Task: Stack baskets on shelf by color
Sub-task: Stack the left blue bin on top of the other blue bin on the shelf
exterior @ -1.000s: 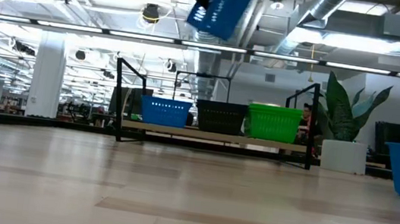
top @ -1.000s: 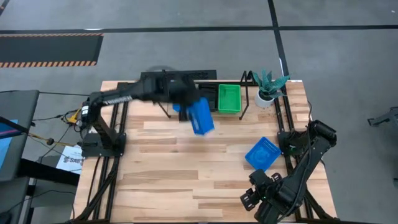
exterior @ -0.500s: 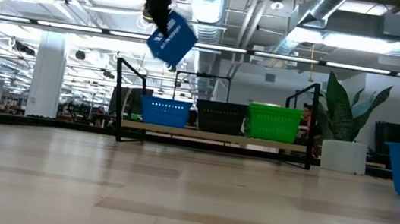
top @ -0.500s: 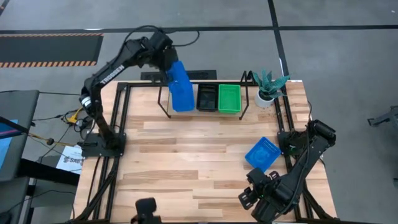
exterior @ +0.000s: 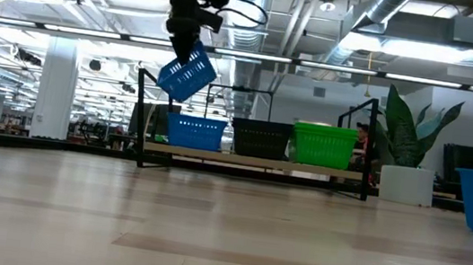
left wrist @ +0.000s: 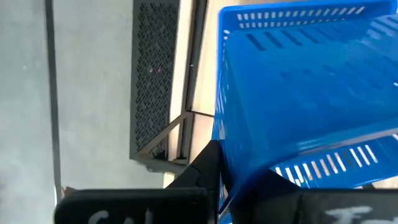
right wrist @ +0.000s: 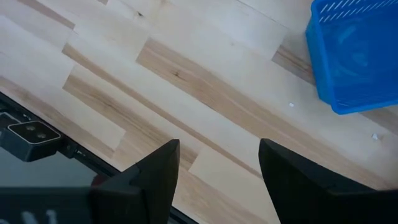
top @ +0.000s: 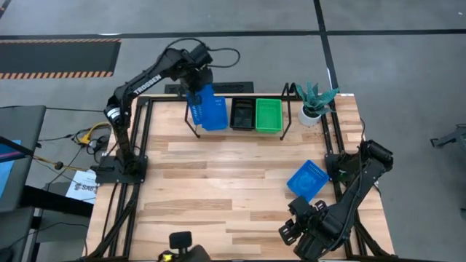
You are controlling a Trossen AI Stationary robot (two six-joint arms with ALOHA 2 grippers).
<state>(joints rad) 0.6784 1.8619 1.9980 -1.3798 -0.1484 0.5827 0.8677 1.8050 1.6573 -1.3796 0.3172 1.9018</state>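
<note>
My left gripper [top: 195, 81] is high over the shelf's left end, shut on a blue basket [top: 207, 108] that is seen tilted in the low view [exterior: 188, 70]. The shelf [top: 234, 128] is a black wire rack at the table's far edge. It holds a blue basket [exterior: 196, 132], a black basket [top: 240, 114] and a green basket [top: 268, 115] side by side. Another blue basket [top: 306, 180] lies on the table at the right. My right gripper [right wrist: 214, 168] is open at the near right corner, touching nothing. My left gripper pinches the blue basket's wall [left wrist: 239, 177] near a corner, with one finger [left wrist: 208, 165] on each side of the wall. The fingers come from above, pointing down. The basket hangs tilted below them, lifted clear above the blue basket on the shelf.
A potted plant [top: 314, 102] in a white pot stands right of the shelf at the far right corner. The table's black frame rails [top: 142, 145] run along both sides. Bare wood [top: 218, 182] spreads between the shelf and the near edge.
My left arm has carried the blue basket from over the table's middle toward the far edge and left, to above the shelf's left end. It has then come down toward the shelf. The basket has turned about while hanging in the shut fingers.
</note>
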